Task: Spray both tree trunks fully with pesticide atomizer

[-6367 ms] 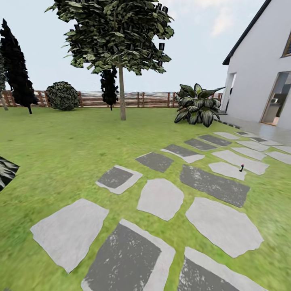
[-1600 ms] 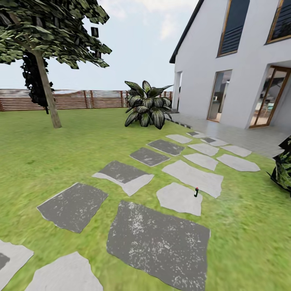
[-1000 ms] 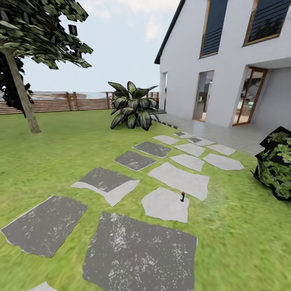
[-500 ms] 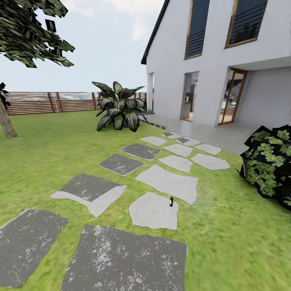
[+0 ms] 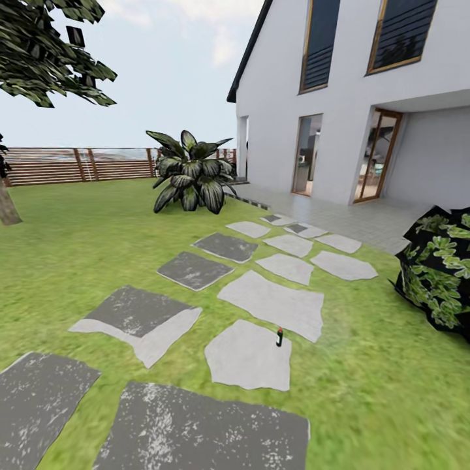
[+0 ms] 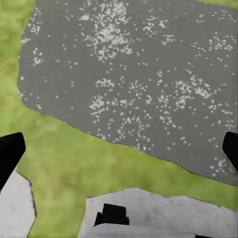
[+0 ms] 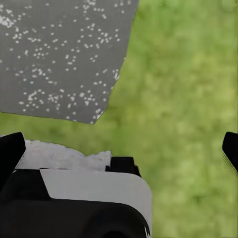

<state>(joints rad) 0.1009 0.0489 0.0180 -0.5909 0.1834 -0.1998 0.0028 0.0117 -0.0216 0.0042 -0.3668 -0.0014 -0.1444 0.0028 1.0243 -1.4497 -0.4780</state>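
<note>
Two black grippers, left [image 6: 119,148] and right [image 7: 119,148], are hanging spread wide over dark grey speckled stepping stones [image 6: 139,74], holding nothing. Farther ahead, the tiny black red-tipped spray bottle [image 5: 279,337] is standing upright on a pale grey stone [image 5: 248,356]; grey-brown tree trunk [image 5: 8,207] far left.

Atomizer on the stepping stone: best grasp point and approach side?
Judging from the head view, grip the pesticide atomizer around its dark body, below the red-tipped head. It stands upright on the pale stone's edge, so a horizontal, side-on approach from the robot's near side looks best.
</note>
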